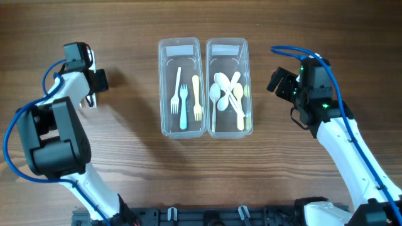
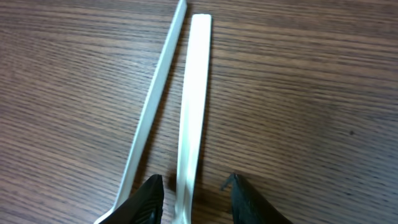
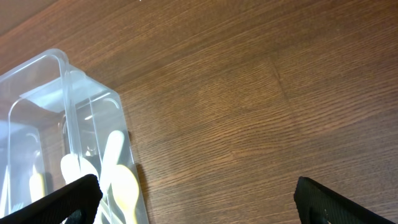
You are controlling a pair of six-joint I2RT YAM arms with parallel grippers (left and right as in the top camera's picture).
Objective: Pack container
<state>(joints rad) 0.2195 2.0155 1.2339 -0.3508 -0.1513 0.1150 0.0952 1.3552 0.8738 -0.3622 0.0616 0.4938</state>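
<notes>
Two clear containers stand side by side mid-table. The left container (image 1: 162,88) holds white, teal and yellow forks (image 1: 184,100). The right container (image 1: 250,88) holds white and yellow spoons (image 1: 227,94). At the far left my left gripper (image 1: 94,88) points down at the table. In the left wrist view its jaws (image 2: 195,180) straddle a flat white utensil handle (image 2: 196,81) lying on the wood, with a gap on each side. A thinner white handle (image 2: 155,81) lies just left of it, outside the left finger. My right gripper (image 1: 279,81) hovers open and empty to the right of the spoon container (image 3: 37,81).
The wooden table carries only the two containers and the two white utensils. Black frame parts run along the front edge (image 1: 207,216). Both arms' bases stand at the near corners.
</notes>
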